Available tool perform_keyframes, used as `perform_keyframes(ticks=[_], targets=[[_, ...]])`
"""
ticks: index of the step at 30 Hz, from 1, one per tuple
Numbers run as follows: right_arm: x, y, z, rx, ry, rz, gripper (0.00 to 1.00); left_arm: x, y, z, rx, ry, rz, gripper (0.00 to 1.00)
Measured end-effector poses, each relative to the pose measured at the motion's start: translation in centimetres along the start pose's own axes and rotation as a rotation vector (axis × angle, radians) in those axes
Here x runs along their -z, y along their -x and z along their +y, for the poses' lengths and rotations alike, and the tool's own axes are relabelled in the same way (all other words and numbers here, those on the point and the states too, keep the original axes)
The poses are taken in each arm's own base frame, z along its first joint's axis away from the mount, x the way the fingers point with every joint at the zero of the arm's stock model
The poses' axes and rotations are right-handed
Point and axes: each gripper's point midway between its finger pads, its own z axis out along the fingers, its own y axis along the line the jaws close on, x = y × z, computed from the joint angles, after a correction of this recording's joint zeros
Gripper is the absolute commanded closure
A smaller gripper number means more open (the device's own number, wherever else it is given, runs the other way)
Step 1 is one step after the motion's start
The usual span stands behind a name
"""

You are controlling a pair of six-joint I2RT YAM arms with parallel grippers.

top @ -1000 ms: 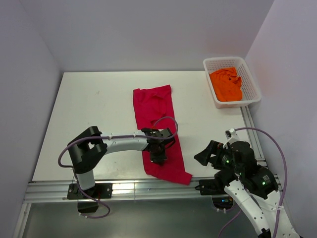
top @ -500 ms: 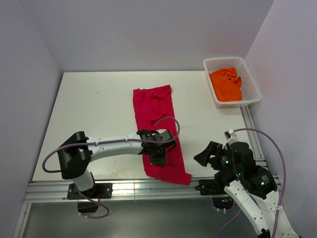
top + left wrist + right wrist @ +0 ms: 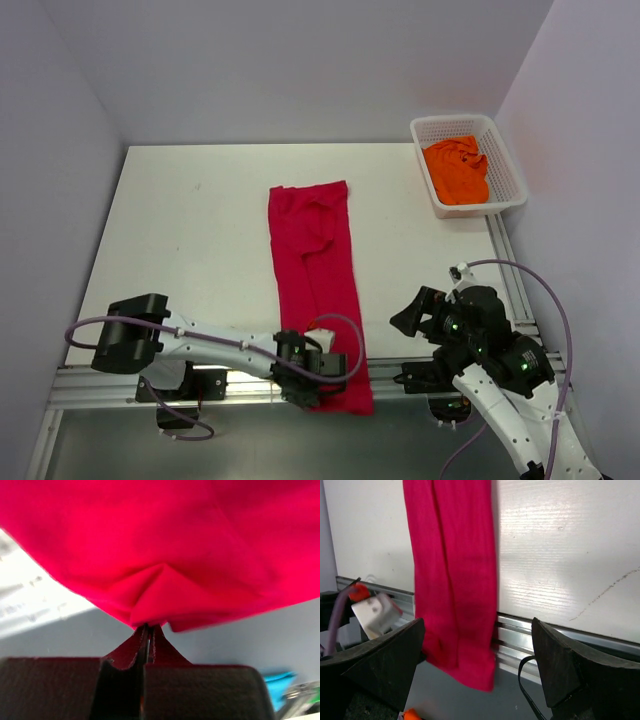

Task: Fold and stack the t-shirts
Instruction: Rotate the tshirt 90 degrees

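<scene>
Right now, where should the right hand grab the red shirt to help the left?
The near right corner of the red shirt, from the right: that end hangs past the table edge, so a finger can likely slip under. The left hand pinches the hem beside it; the right hand is open.

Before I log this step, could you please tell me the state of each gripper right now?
Left gripper: closed on the red shirt.
Right gripper: open, holding nothing.

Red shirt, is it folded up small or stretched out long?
Stretched out long. The red shirt lies as one strip down the table, near end pinched by the left gripper.
</scene>
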Motion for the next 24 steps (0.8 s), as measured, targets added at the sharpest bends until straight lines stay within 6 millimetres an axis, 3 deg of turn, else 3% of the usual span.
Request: perform_keyframes(ticks=[3, 4, 6, 7, 8, 10, 13, 17, 20, 21, 22, 24], targets=[[-0.1, -0.1, -0.1, -0.001, 0.0, 0.006, 0.06, -0.3, -3.3, 0.4, -0.049, 0.022, 0.03, 0.81], [-0.1, -0.2, 0.0, -0.001, 0.002, 0.007, 0.06, -0.3, -4.2, 0.3, -0.062, 0.024, 0.036, 0.63], [-0.2, -0.1, 0.1, 0.0, 0.006, 0.008, 0.06, -0.2, -5.4, 0.4, -0.077, 0.035, 0.043, 0.44], [-0.2, -0.1, 0.1, 0.0, 0.009, 0.008, 0.06, -0.1, -5.7, 0.4, -0.076, 0.041, 0.041, 0.3], [-0.2, -0.1, 0.3, 0.0, 0.015, 0.008, 0.06, 0.1, -5.9, 0.4, -0.076, 0.047, 0.038, 0.25], [-0.4, 0.1, 0.6, 0.001, 0.028, 0.01, 0.07, 0.8, -5.4, 0.2, -0.056, 0.063, 0.011, 0.17], [-0.9, 0.3, 1.2, -0.003, 0.046, 0.022, 0.08, 2.2, -3.8, -0.8, -0.018, 0.06, -0.051, 0.14], [-1.7, 0.7, 2.3, -0.013, 0.078, 0.048, 0.18, 4.7, -1.0, -1.5, 0.063, 0.006, -0.13, 0.18], [-2.8, 1.1, 3.4, -0.019, 0.112, 0.07, 0.35, 6.8, 2.1, -0.5, 0.163, -0.064, -0.177, 0.25], [-3.3, 1.2, 3.6, -0.021, 0.118, 0.083, 0.72, 7.3, 3.6, 0.3, 0.21, -0.083, -0.198, 0.26], [-3.8, 1.4, 3.9, -0.019, 0.121, 0.096, 0.94, 7.8, 5.5, 1.3, 0.268, -0.108, -0.227, 0.3], [-5.1, 1.7, 4.3, -0.031, 0.115, 0.132, 1.0, 8.0, 8.6, 3.4, 0.353, -0.124, -0.275, 0.39]])
